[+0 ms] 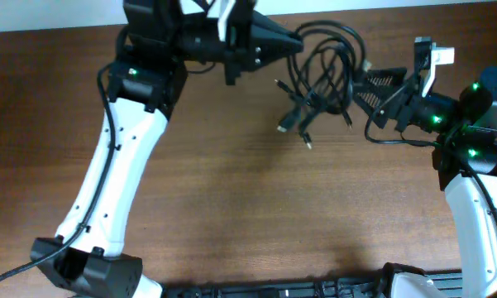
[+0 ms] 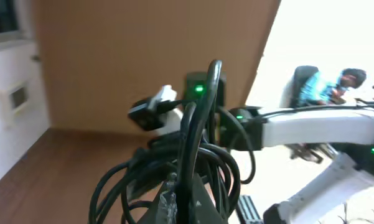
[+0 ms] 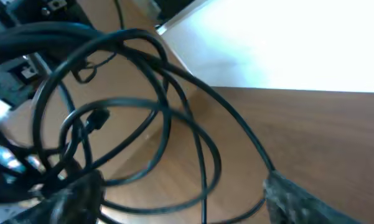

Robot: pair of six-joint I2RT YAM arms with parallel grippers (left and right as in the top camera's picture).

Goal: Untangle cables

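Nearest you, the left arm (image 1: 120, 165) and right arm (image 1: 480, 223) rise from the near edge of the brown table (image 1: 231, 199), one on each side. Further in, the cables (image 1: 324, 70) hang as one tangled black bundle lifted off the wood, right of centre, strung between your two grippers. A few loose ends with small plugs (image 1: 286, 122) dangle from the near side of the bundle.

Your right gripper (image 1: 364, 89) reaches in from the right. Its wrist camera shows the fingers (image 3: 295, 199) spread wide apart, released. Several loops cross the gap between them, and one strand runs down against the right-hand finger.

Farthest back, your left gripper (image 1: 293, 39) points rightward into the far left side of the tangle. From above its tip narrows to a point where the cords begin. Its own camera shows the fingers (image 2: 177, 208) drawn together with strands rising straight out of them, so it reads as clenched on the cables. Beyond them that view shows the right arm's green lights.
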